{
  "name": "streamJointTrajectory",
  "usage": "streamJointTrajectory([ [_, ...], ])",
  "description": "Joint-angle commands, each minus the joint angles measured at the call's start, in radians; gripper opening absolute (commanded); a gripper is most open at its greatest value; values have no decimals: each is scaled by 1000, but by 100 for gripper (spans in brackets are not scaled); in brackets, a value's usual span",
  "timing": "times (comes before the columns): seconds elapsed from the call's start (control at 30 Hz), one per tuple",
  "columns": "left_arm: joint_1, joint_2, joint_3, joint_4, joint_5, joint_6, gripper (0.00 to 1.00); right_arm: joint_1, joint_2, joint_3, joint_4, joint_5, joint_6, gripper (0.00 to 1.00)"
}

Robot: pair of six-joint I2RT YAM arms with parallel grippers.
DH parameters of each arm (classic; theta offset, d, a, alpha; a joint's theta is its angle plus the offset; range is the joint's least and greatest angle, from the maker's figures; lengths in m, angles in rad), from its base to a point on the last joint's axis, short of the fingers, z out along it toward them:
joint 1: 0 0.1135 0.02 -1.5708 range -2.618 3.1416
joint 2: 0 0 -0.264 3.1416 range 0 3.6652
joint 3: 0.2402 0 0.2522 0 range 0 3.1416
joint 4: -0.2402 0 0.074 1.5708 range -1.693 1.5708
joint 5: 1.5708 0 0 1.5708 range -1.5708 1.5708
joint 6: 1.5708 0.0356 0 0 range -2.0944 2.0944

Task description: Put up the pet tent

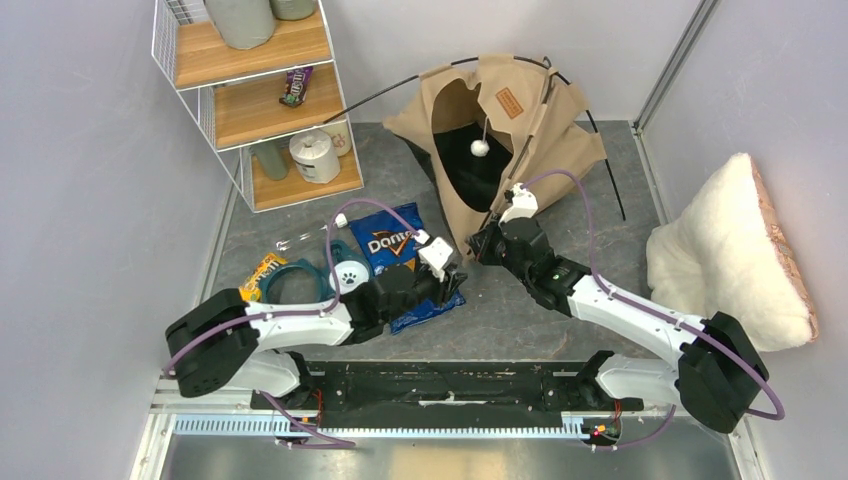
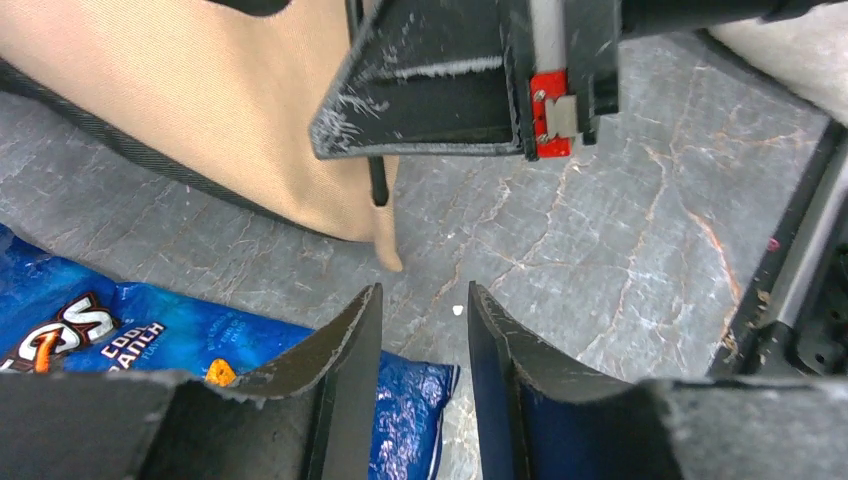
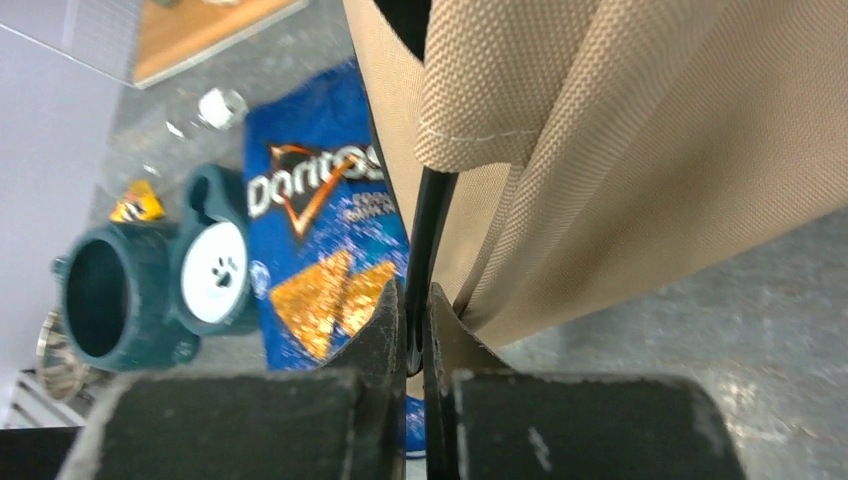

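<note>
Grey marbled table (image 1: 500, 322), tan pet tent (image 1: 550, 150) at back, blue Doritos bag (image 1: 385, 240), teal container (image 3: 100, 300), white cushion (image 1: 720, 250) at right

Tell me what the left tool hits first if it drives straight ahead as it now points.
Probably the tan lower corner of the pet tent, just ahead of the open left tool, with the right tool close behind it; depth is unclear.

Bare table (image 1: 500, 322) between arms, near tent corner: open passage. Left tool (image 2: 425, 330) hovers there, fingers slightly apart, nothing between; Doritos bag (image 1: 392, 240) and teal container (image 3: 160, 250) crowd its left. Right tool (image 3: 415, 330) pinched on black pole (image 3: 425, 230) at pet tent (image 1: 520, 150) hem — fabric blocks ahead. Cushion (image 1: 730, 250) fills right edge — shelf rack (image 1: 255, 90) far left corner.
</note>
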Motion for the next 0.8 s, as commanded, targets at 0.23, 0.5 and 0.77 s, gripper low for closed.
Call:
streamJointTrajectory([
  [0.23, -6, -222, -108, 29, -96, 0, 46, -4, -21, -36, -78, 11, -55, 2],
  [0.5, -6, -357, -113, -50, -310, 2, 50, -4, -109, 64, -336, 86, -84, 49],
  [0.77, -6, -478, -120, -124, -400, 9, 52, -4, -222, 197, -562, 181, -140, 80],
])
